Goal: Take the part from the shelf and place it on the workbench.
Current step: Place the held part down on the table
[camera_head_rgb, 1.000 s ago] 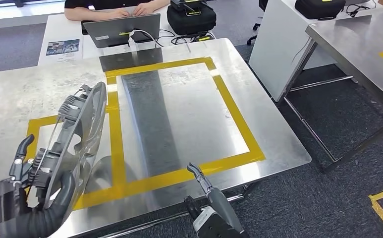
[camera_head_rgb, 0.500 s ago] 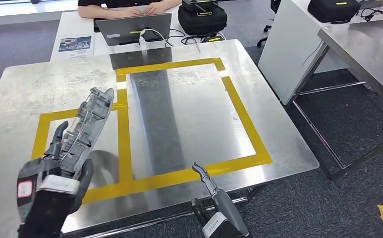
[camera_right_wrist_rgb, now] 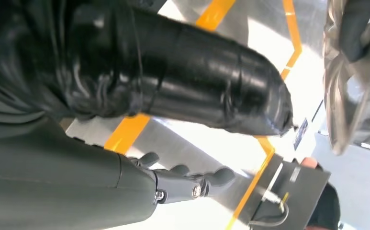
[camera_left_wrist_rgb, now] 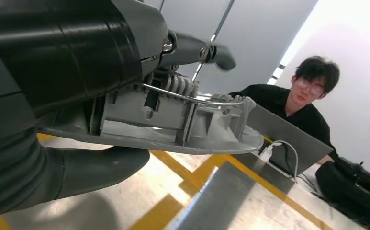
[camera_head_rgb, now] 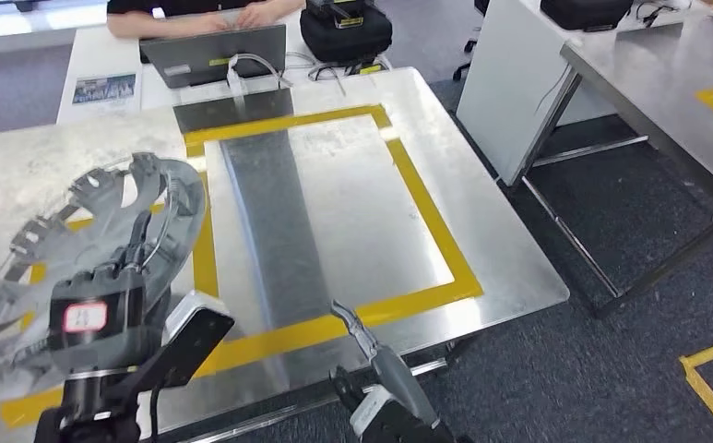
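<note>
Part [camera_head_rgb: 85, 231], a grey round toothed disc, sits at the left of your head view, gripped by your left hand [camera_head_rgb: 94, 309] over the yellow tape [camera_head_rgb: 207, 249] on the steel workbench [camera_head_rgb: 352, 194]. Your right hand [camera_head_rgb: 371, 355], low centre, holds nothing, fingers extended.

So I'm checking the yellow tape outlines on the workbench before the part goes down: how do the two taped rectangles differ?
The right taped rectangle is clearly larger than the left taped rectangle. The right one lies in full view, with a dark reflective band running through it; the left one is largely hidden behind the grey round part held by the left hand. Both are yellow tape on the same steel workbench and share a middle strip.
</note>
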